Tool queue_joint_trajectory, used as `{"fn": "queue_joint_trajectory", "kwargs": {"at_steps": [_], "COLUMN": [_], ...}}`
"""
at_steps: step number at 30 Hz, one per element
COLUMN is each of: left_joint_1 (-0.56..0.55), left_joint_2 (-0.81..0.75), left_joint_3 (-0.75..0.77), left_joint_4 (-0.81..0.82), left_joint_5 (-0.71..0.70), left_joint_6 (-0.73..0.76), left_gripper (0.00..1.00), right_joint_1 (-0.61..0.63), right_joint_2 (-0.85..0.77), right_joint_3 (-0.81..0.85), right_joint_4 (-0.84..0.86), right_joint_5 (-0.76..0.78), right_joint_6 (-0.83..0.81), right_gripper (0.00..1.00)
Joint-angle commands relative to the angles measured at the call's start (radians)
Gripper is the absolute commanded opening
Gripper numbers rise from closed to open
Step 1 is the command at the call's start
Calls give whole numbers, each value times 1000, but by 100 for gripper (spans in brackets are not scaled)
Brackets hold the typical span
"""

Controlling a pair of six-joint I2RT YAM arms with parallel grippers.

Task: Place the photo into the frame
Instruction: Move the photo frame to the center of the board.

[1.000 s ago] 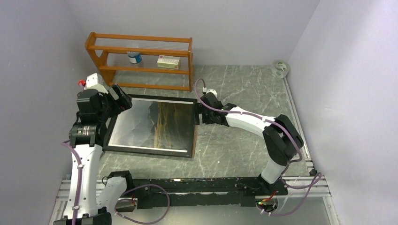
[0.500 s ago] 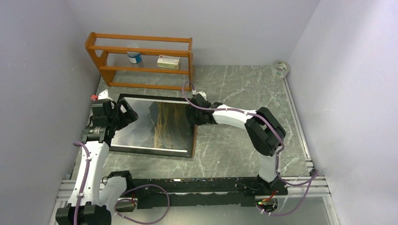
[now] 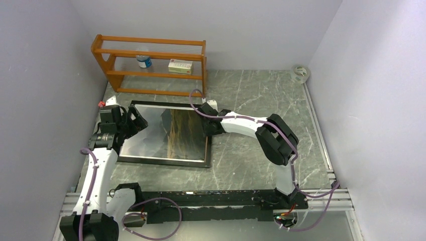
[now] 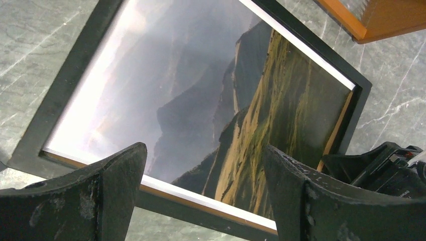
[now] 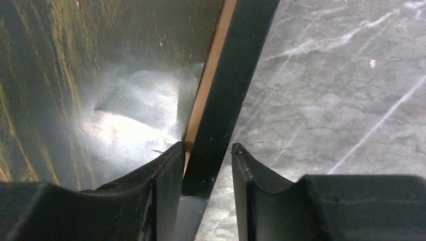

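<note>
The black frame (image 3: 163, 162) lies flat on the grey marbled table, left of centre. The photo (image 3: 166, 133), grey mountains and golden grass, lies inside it under glare. My left gripper (image 3: 134, 120) hovers open over the frame's left part; in the left wrist view its fingertips (image 4: 203, 148) span the photo (image 4: 201, 90) and the near rail (image 4: 65, 85). My right gripper (image 3: 206, 128) straddles the frame's right rail (image 5: 241, 65). Its jaws (image 5: 207, 146) stand narrowed around the rail: one finger is at the inner wood-coloured lip beside the photo (image 5: 100, 75), and a slit of table shows by the other.
An orange-brown shelf rack (image 3: 150, 60) stands against the back wall just beyond the frame, holding a bottle (image 3: 144, 61) and a small box (image 3: 180, 66). A tape roll (image 3: 300, 73) lies at the far right corner. Walls close in on the left and right.
My right gripper slid left onto the frame's right rail and its jaws narrowed. The left arm swung in over the frame's left side. The frame turned slightly on the table.
</note>
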Motion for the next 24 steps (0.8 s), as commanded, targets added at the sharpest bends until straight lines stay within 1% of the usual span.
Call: {"fn": "queue_joint_trajectory", "kwargs": {"at_steps": [1,7,9,16,19,21,22,23,24], "left_joint_1": [-2,-2,-2,-2,-2,-1,-1,-1,-1], "left_joint_2": [-5,-1,0,26,42,48,49,52,55], "left_joint_3": [-17,-30,-31,-29,-33,-30,-26,-19,-10], "left_joint_4": [41,38,34,18,17,26,28,29,26], "left_joint_5": [-17,-25,-25,-25,-50,-46,-47,-49,-53], "left_joint_6": [-18,-18,-20,-62,-80,-84,-86,-85,-84], "left_gripper": [91,91,91,91,90,90,90,90,90], "right_joint_1": [-1,-1,-1,-15,-47,-68,-70,-70,-69], "right_joint_2": [-17,-61,-87,-207,-254,-268,-274,-278,-285], "right_joint_3": [27,-10,-30,-123,-204,-250,-266,-270,-266], "right_joint_4": [-82,-89,-89,-97,-78,-48,-33,-24,-28], "right_joint_5": [60,45,43,20,3,-22,-35,-42,-45], "right_joint_6": [34,54,53,51,52,25,2,-20,-38], "right_gripper": [38,21,19,19,21,26,31,40,51]}}
